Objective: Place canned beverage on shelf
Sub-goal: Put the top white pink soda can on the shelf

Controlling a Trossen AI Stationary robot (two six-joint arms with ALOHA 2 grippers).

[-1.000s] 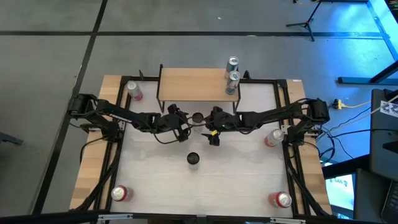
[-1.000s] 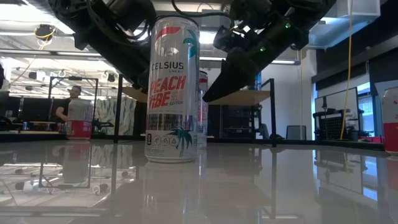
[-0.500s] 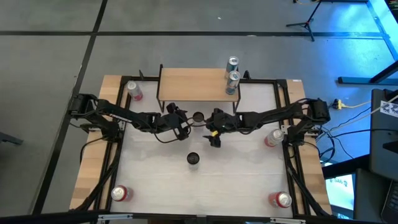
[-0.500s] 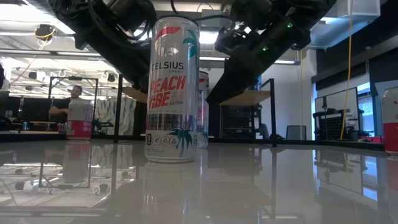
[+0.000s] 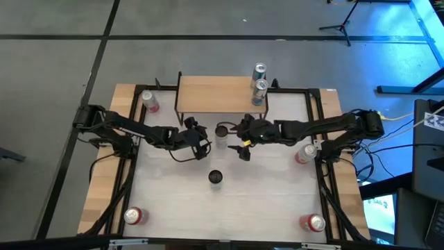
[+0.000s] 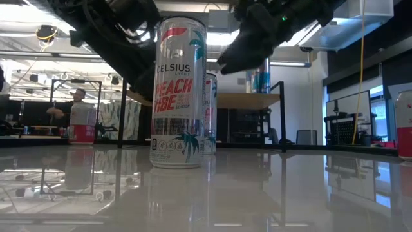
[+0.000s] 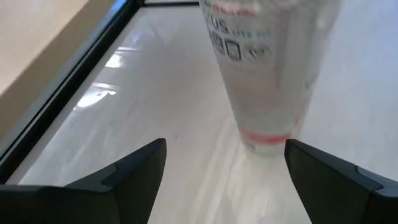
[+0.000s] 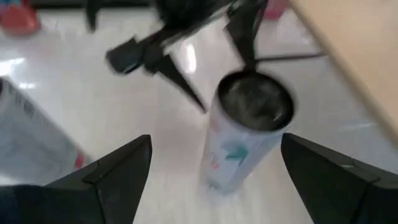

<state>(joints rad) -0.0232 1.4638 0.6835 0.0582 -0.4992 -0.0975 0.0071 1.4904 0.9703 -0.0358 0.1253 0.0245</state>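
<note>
White tabletop with wood side strips, and the shelf sits at the far edge in the middle, already carrying one can at its right end, with another can just behind it. Red cans sit out toward the corners.

Main change from a second ago: the right arm has swung back and up. In the high view its gripper now sits just to the right of the silver can in front of the shelf, and the right elbow is pulled further out to the table's edge. In the low view the right gripper has risen toward the top of the picture.

Right wrist view looks down on that can, standing upright between the spread fingers, nothing gripped. Left gripper has barely moved; it hangs left of the same can, fingers wide apart with a can standing ahead of them, not touching.

Another can stands alone mid-table, closest to the low camera.
</note>
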